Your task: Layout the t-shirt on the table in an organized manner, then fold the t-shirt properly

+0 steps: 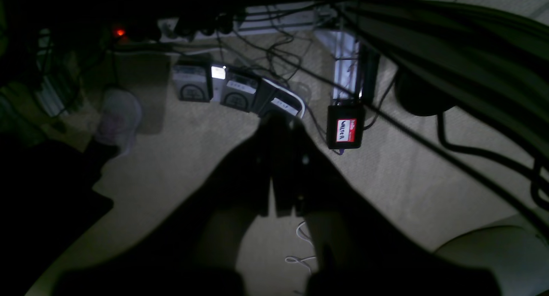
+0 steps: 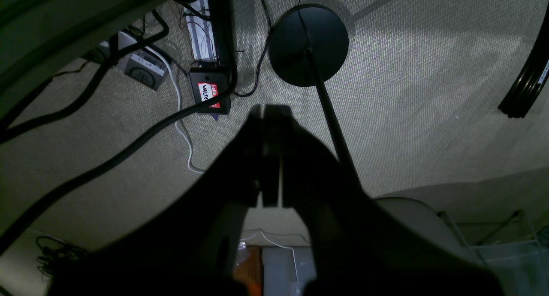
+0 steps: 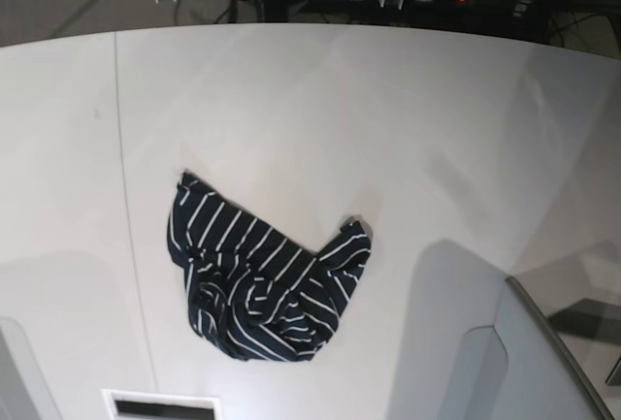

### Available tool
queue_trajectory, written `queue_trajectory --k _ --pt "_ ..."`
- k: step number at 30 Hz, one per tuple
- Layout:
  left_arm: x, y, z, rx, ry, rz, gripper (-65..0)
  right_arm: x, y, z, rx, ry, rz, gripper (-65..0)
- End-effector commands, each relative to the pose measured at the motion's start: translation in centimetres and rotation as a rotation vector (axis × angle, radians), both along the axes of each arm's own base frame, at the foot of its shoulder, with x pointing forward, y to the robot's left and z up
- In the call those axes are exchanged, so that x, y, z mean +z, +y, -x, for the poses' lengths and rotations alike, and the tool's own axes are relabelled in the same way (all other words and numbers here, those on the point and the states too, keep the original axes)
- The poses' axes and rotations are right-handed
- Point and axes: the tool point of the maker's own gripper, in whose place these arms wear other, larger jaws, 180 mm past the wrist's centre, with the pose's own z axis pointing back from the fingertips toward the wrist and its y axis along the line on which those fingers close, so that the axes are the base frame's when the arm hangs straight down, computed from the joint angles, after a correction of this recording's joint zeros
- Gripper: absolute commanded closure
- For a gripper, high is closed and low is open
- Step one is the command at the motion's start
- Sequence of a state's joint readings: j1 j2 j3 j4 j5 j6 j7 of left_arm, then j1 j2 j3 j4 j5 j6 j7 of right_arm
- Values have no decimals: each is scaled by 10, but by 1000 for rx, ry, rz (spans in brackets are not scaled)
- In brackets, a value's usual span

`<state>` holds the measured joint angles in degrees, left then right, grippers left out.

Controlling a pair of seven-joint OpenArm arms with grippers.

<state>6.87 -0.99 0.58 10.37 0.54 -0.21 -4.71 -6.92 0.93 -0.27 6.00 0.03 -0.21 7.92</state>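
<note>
White table point(image 3: 408, 129) bears the t-shirt point(image 3: 262, 284) crumpled near its front edge (laying out not begun), while left gripper point(image 1: 274, 188) and right gripper point(image 2: 268, 176), both pressed together, must first reach it.

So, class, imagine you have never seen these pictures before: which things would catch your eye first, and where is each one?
First, the t-shirt, dark with thin white stripes, lying crumpled in a heap on the near-left part of the white table. Then, in the dim wrist views, the left gripper and right gripper, black silhouettes with jaws shut, hanging over a carpeted floor strewn with cables.
</note>
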Motion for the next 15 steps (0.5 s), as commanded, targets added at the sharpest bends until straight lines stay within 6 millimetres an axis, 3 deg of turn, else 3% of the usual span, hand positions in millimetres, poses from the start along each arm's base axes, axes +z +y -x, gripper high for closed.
queue_trajectory --k 1,9,15 --pt "0 2 3 2 3 -4 0 1 -1 9 -4 14 5 -5" --pt "1 4 11 1 13 -7 0 1 -1 9 -2 14 5 -5" --pt "3 3 5 -2 -25 -4 0 1 -2 9 -5 12 5 -5"
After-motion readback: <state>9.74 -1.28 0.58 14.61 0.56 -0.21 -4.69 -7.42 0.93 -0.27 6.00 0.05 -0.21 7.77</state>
